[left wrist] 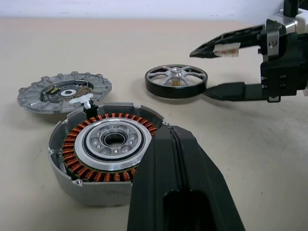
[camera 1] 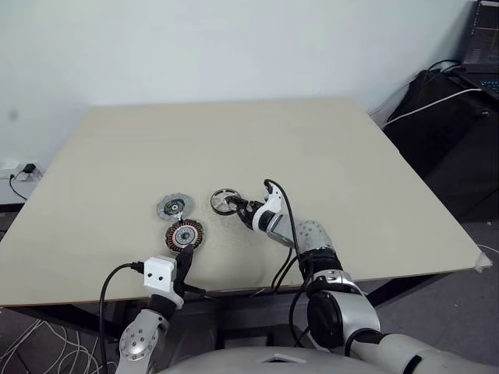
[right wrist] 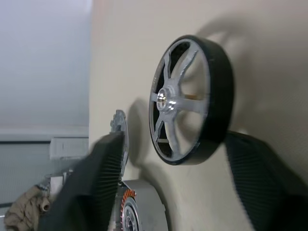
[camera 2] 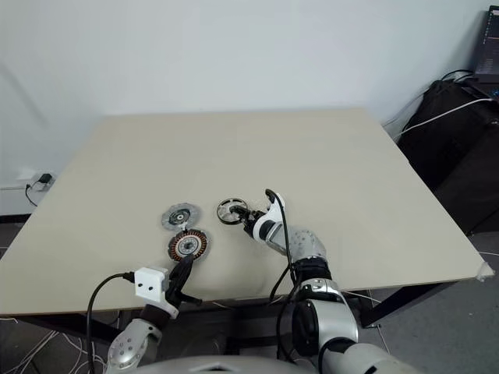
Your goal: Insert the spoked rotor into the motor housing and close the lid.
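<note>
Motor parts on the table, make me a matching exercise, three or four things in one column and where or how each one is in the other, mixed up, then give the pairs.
Things:
1. spoked rotor
2. motor housing
3. lid
4. left gripper

States:
A. shut, just in front of the copper windings
B. lies flat with its dark centre facing up, beside the housing
C. lies flat between the open fingers of the right gripper, not yet gripped
D. open, copper windings exposed, nothing inserted yet

Pairs: 1-C, 2-D, 3-B, 4-A
</note>
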`<state>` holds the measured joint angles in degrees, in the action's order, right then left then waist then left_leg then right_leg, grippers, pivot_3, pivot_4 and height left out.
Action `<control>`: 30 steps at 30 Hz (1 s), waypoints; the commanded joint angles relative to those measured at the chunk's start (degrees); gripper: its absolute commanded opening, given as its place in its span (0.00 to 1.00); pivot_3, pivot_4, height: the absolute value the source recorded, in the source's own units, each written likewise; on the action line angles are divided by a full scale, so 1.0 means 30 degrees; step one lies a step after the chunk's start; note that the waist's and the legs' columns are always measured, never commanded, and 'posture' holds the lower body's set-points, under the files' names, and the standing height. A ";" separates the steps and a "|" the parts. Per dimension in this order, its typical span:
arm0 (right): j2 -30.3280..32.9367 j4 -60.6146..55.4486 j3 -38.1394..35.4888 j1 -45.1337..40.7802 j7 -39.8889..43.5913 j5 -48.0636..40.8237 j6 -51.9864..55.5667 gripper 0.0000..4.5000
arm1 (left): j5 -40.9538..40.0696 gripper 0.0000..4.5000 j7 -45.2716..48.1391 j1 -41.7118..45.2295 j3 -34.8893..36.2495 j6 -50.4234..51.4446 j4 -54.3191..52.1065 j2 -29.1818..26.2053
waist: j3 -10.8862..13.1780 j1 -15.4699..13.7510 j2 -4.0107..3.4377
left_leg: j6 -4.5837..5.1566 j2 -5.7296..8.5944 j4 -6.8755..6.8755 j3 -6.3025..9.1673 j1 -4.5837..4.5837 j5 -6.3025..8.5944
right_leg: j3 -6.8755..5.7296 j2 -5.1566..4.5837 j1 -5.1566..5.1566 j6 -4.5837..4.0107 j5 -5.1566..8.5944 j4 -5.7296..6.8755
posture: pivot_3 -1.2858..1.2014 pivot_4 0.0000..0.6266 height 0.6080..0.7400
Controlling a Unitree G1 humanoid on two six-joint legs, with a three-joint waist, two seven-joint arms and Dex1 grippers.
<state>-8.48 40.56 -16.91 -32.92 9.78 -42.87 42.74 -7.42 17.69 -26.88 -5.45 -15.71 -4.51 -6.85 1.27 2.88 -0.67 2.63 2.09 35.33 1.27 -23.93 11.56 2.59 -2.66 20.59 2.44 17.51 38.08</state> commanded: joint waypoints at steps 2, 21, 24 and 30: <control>-0.2007 0.0045 -0.0051 -0.1813 0.0181 -0.0333 -0.0417 0.43 | -0.0028 0.00 0.0056 0.0174 -0.0084 -0.0189 -0.0538 0.0032 | 0.0000 0.0029 0.0000 | 0.0000 0.0000 -0.0003 -0.0001 0.0001 0.0000 | 0.0000 0.0000 0.0000 0.0000 0.0000 0.0000 | 0.52 0.00 1.00; -0.1581 -0.5196 0.1785 0.1118 0.1709 -0.2236 0.4558 0.08 | 0.0424 0.00 -0.0428 -0.0478 -0.0776 0.0287 -0.2486 -0.0073 | -0.0003 0.0130 -0.0011 | 0.0001 -0.0001 -0.0012 0.0004 -0.0049 -0.0001 | 0.0003 -0.0004 0.0053 0.0019 -0.0010 0.0004 | 0.52 0.00 1.00; -0.1684 -0.6781 0.2490 0.1874 0.2070 -0.2969 0.6069 0.08 | 0.0420 0.00 -0.0445 -0.0577 -0.0880 0.0273 -0.2674 -0.0025 | -0.0004 0.0138 -0.0012 | 0.0003 -0.0001 -0.0024 0.0004 -0.0064 0.0001 | 0.0002 -0.0009 0.0067 0.0023 -0.0012 0.0002 | 0.52 0.00 1.00; -0.1532 -0.7977 0.4961 0.2952 0.2401 -0.2321 0.7699 0.08 | 0.0384 0.00 -0.0280 -0.0667 -0.0908 0.0099 -0.2848 -0.0190 | -0.0012 0.0181 -0.0008 | 0.0001 0.0000 -0.0008 0.0001 -0.0185 0.0000 | 0.0001 -0.0011 0.0190 0.0021 -0.0011 0.0023 | 0.52 0.00 1.00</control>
<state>-9.43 19.01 -3.58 -24.28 15.59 -49.68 64.99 -6.33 16.48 -28.87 -8.00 -14.23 -9.76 -7.00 1.24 3.42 -0.70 2.64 2.09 35.31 1.28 -24.49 11.56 2.59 -2.69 21.17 2.51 17.48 38.15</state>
